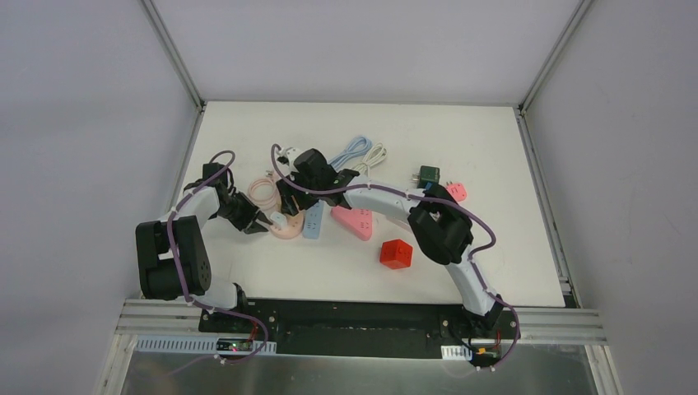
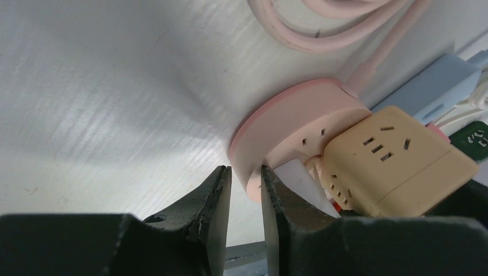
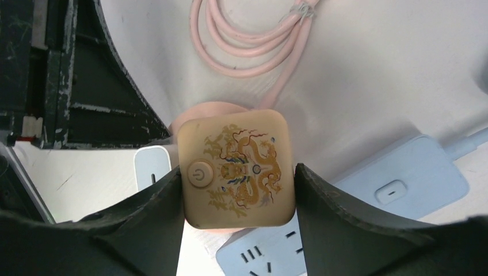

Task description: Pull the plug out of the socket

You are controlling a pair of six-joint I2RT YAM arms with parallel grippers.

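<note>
Right gripper clamped the yellow cube plug, which sat in the pink socket on the desk. Left gripper pinched only the socket's rim. Risk was that thin hold slipping, so the socket lifted with the plug.

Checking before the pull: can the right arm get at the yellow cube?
Looks like yes: right gripper straddles the cube, fingers against both sides, nothing between. Left gripper clamps the socket.

I'm watching red cube sitting toward the near edge of the table | green adapter, small pink adapter lying toward the right edge | blue cable, white cable lying side by side
</note>
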